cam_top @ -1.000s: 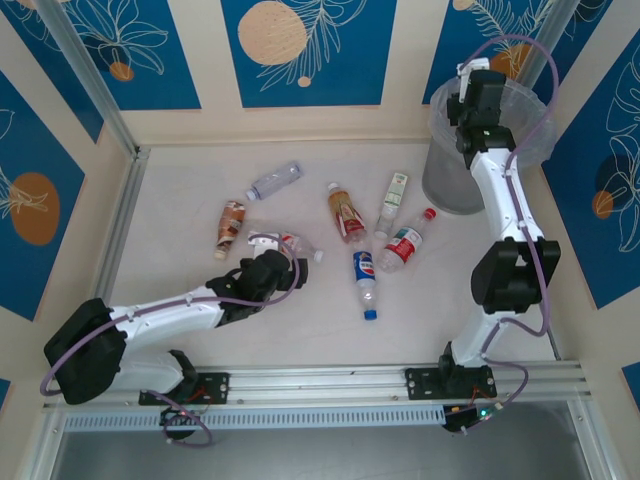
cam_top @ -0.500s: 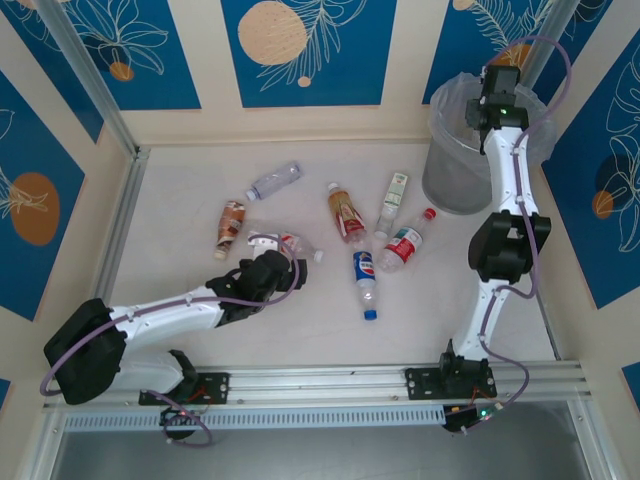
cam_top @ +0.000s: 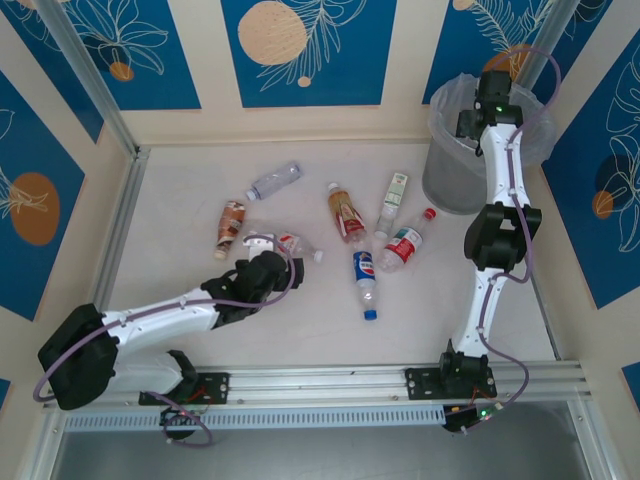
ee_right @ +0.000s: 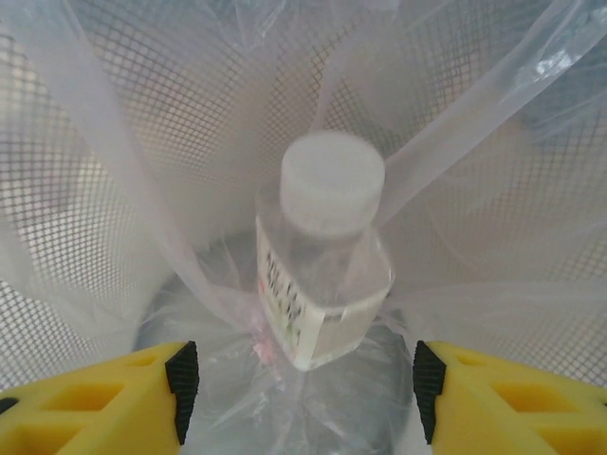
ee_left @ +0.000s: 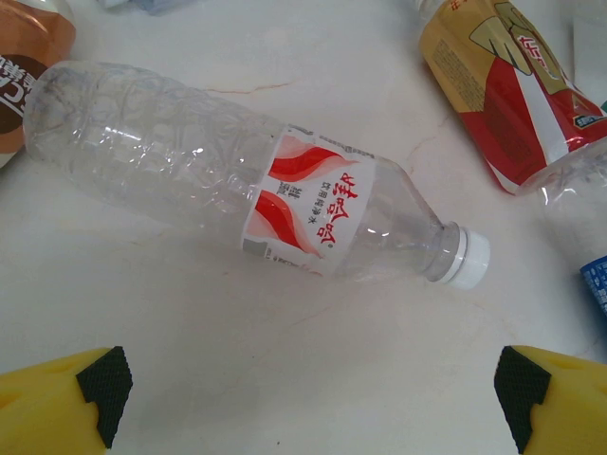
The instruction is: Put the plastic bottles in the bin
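The right claw (ee_right: 303,403) hangs over the bin (cam_top: 448,185), a round grey basket at the far right of the table (cam_top: 180,200). Its two yellow fingers (ee_right: 104,403) are spread apart. Between them is a small clear bottle (ee_right: 322,275) with a white cap, and the fingers do not touch it on either side. This bottle is inside the bin, with its cap pointing up at the camera and the crinkly plastic bag (ee_right: 474,190) all around it. The left claw (ee_left: 308,403) is spread wide and holds nothing. It hangs just over a bottle with a red and white label (ee_left: 303,204), which lies on its side on the table with its white cap to the right. Six more bottles lie on the table, all on their sides. A plain clear bottle (cam_top: 275,180) is the farthest back. An orange-brown bottle (cam_top: 231,225) lies to the left, near the left claw. A red and yellow bottle (cam_top: 346,212) is in the middle. A green and white bottle (cam_top: 393,205) and a red-capped bottle (cam_top: 408,240) lie between the middle and the bin. A blue bottle (cam_top: 365,275) lies nearest to the arms
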